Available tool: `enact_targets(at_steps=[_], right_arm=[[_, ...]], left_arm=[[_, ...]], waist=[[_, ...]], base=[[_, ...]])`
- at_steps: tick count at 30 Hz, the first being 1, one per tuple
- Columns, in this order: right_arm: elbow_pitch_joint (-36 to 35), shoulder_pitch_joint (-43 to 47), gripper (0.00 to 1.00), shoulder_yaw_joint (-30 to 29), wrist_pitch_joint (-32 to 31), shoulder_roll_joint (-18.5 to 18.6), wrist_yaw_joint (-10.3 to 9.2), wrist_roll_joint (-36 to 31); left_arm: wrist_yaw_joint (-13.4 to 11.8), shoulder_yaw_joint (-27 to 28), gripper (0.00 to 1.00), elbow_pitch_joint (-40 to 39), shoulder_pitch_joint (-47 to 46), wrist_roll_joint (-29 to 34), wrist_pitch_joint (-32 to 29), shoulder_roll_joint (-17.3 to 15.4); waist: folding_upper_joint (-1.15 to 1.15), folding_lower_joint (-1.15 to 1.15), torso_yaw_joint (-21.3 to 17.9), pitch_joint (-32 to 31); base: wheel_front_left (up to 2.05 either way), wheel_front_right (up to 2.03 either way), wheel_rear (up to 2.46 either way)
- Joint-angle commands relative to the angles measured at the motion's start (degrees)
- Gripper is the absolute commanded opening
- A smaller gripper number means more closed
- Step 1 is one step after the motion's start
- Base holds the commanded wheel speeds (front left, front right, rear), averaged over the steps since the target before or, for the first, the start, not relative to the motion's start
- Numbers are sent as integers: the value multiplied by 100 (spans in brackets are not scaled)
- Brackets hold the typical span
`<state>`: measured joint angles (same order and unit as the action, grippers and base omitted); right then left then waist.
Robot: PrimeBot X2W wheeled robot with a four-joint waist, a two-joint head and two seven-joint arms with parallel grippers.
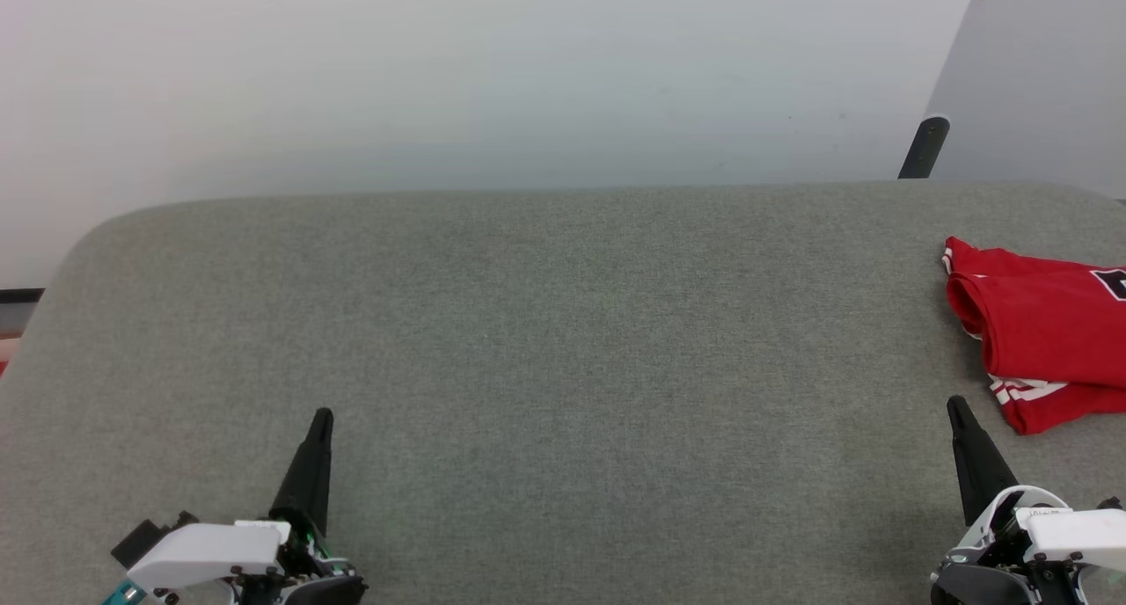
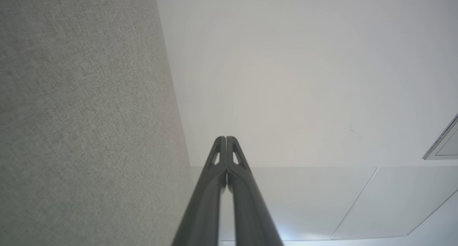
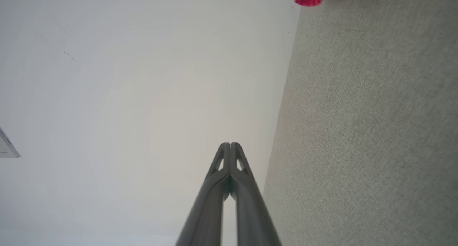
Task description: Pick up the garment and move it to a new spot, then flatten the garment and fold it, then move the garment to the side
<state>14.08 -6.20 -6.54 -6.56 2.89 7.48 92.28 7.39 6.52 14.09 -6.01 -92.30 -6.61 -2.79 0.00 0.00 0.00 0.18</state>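
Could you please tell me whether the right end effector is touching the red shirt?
Apart. The head view shows grey table between the shut right end effector and the shirt.

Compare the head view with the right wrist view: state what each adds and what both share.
Head view adds: the shut left gripper, striped trim on the garment, and a dark post. Right wrist view adds: a pale frame corner at its left edge. Both: the garment, grey table, white wall and shut right gripper.
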Motion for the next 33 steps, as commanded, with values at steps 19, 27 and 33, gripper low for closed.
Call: enact_targets(at_steps=[19, 27, 33], right_arm=[[0, -16, 0, 0, -1, -15, 2, 26], [0, -16, 0, 1, 0, -15, 2, 26], [0, -16, 0, 1, -1, -15, 2, 26]], left_arm=[[19, 10, 0, -10, -52, -20, -6, -1], [19, 11, 0, -10, -52, -21, -6, -1], [19, 10, 0, -10, -52, -21, -6, -1]], waist=[[0, 0, 0, 0], [0, 0, 0, 0], [0, 0, 0, 0]], base=[[0, 0, 0], [0, 0, 0], [0, 0, 0]])
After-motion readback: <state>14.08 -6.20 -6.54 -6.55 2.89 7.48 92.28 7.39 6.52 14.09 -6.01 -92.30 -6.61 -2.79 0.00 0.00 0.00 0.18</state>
